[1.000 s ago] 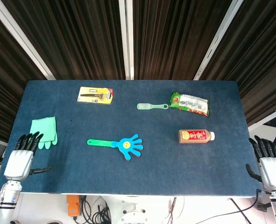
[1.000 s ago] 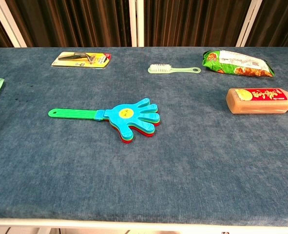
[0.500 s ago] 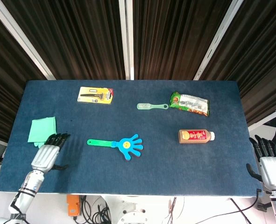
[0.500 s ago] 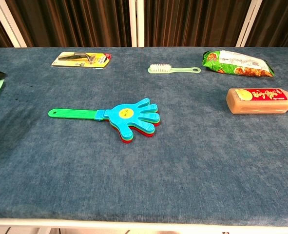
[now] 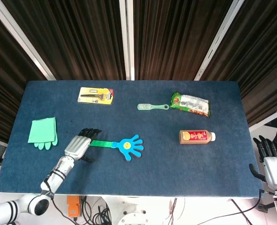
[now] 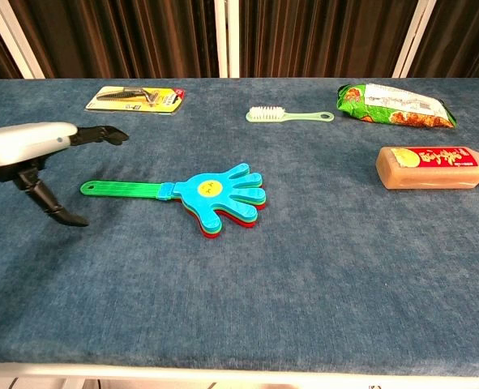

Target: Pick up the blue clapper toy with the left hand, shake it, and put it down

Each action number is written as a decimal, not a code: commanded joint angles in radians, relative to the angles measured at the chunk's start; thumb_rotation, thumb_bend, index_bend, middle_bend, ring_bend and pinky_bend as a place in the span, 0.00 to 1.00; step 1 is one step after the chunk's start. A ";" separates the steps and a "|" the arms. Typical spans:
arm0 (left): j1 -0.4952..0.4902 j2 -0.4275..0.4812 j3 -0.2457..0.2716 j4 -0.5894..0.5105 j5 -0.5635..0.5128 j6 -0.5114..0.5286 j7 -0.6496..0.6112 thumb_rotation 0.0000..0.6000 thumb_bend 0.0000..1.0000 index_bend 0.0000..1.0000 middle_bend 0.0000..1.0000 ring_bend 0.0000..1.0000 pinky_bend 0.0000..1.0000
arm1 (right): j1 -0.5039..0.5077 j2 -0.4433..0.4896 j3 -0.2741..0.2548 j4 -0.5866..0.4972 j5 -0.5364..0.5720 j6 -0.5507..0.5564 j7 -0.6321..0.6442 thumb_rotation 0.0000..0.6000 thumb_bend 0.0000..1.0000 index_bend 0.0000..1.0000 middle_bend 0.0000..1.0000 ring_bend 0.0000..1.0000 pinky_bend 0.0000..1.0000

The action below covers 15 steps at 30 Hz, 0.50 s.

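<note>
We see our left hand [image 5: 79, 143] hovering with fingers spread and empty, just beside the handle end of the one blue clapper toy [image 5: 122, 145] lying mid-desk [image 5: 175, 164]. Our right hand [image 5: 272, 161] is spread at the edge. Farther off: one bottle [image 5: 197, 136], one glove [image 5: 42, 132], one brush [image 5: 152, 107], one snack bag [image 5: 190, 103], one carded tool [image 5: 96, 95].

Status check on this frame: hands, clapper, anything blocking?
Left hand open beside clapper toy handle, not gripping. Right hand open, off table edge. Nothing blocking.
</note>
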 commanded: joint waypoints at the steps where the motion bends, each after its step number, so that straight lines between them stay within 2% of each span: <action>1: -0.040 -0.036 -0.025 0.023 -0.052 -0.043 -0.016 1.00 0.06 0.08 0.06 0.00 0.00 | 0.002 -0.003 -0.001 0.005 0.002 -0.005 0.003 1.00 0.27 0.00 0.00 0.00 0.00; 9: -0.108 -0.103 -0.051 0.089 -0.140 -0.108 -0.053 1.00 0.09 0.14 0.06 0.00 0.00 | 0.003 -0.002 0.002 0.012 0.010 -0.011 0.012 1.00 0.27 0.00 0.00 0.00 0.00; 15: -0.136 -0.140 -0.050 0.138 -0.177 -0.114 -0.057 1.00 0.12 0.20 0.07 0.00 0.00 | 0.003 0.000 0.003 0.021 0.017 -0.019 0.026 1.00 0.27 0.00 0.00 0.00 0.00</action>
